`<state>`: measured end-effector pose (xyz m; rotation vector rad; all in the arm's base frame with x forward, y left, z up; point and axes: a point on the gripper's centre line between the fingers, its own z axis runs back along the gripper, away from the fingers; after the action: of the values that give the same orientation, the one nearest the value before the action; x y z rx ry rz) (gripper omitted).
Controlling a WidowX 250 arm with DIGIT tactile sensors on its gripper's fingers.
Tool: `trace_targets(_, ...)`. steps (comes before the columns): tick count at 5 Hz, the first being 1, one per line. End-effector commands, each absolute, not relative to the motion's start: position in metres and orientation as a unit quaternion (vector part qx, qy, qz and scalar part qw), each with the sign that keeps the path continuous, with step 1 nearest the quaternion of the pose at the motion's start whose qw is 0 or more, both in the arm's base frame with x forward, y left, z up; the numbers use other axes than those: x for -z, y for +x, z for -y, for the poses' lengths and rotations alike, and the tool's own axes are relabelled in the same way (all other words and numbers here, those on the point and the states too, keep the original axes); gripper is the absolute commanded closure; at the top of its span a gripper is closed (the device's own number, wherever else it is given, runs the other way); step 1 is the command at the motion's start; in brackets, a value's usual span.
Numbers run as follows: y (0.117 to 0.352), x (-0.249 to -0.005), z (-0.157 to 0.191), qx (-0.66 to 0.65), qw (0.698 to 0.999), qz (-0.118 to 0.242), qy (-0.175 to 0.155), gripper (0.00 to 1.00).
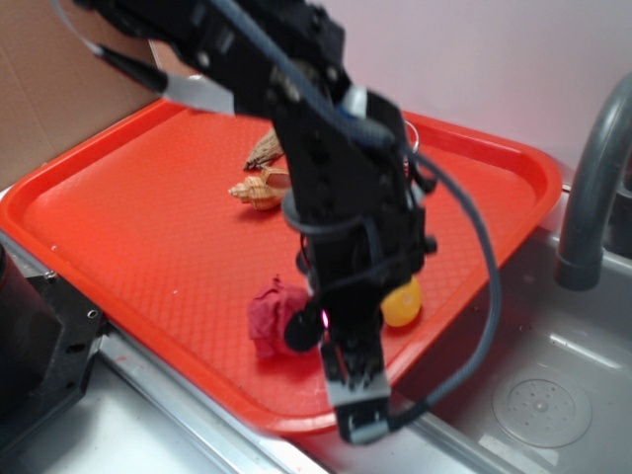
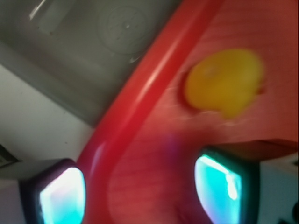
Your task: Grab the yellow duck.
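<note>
Yellow duck (image 1: 402, 302) is parked on the orange tray (image 1: 128, 227) near its sink-side edge, half hidden behind the gripper (image 1: 354, 395), with the dark red wad (image 1: 274, 316) just beside it toward the tray's middle.

From the wrist view, the duck (image 2: 224, 83) is seen blurred, just inside the tray rim (image 2: 135, 107); the fingertips (image 2: 217, 189) are spread apart with nothing between them, presumably lined up for a grab. No writing or labels can be read anywhere.

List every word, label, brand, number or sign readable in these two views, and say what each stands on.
None: no readable text in either view.
The red tray, yellow duck, dark red cloth wad, shells and gripper bear no visible lettering.
The wrist view is blurred, so any fine print there cannot be told.
</note>
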<state>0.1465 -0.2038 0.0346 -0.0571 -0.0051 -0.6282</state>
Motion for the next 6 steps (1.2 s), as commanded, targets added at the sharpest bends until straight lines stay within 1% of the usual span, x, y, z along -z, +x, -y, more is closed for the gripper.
trace_targets(1,0.127,-0.053,0.206,0.314,0.948,0.016,-0.042,0.0)
trace_targets(3,0.127,-0.053,0.206,0.314,0.948,0.016,-0.042,0.0)
trace_targets(4,0.131,-0.077,0.195,0.296,0.953,0.05,-0.046,0.0)
trace_targets(5,0.133,-0.094,0.187,0.289,0.954,0.077,-0.037,0.0)
trace_targets(6,0.14,-0.087,0.186,0.278,0.958,0.066,-0.031,0.0)
